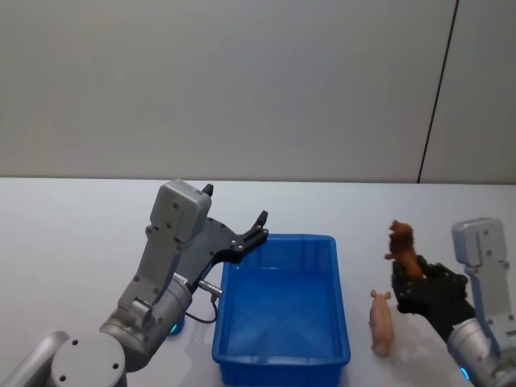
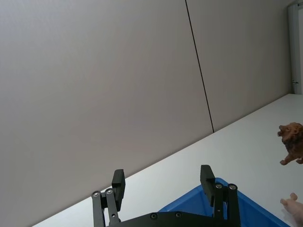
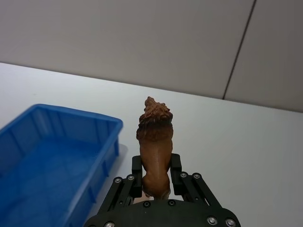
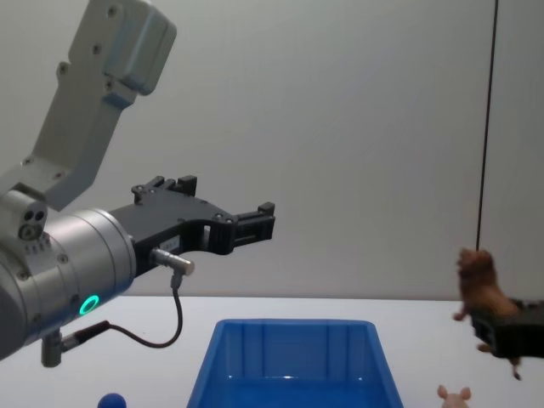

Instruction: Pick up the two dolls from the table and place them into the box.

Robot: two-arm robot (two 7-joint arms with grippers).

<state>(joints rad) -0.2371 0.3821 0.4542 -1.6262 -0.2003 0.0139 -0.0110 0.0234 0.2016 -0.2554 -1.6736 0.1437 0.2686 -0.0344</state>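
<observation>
The reddish-brown shaggy doll is held off the table, right of the blue box, with my right gripper shut on its hindquarters. The right wrist view has this brown doll clamped between the black fingers, the box beside it. The pale pink pig doll lies on the white table between box and right gripper. My left gripper hovers open over the box's far left corner. In the chest view the brown doll hangs high, the pig below it.
The box has nothing in it. A small blue object sits at the chest view's lower left, near the left arm's base. The table stretches bare behind the box up to a grey wall.
</observation>
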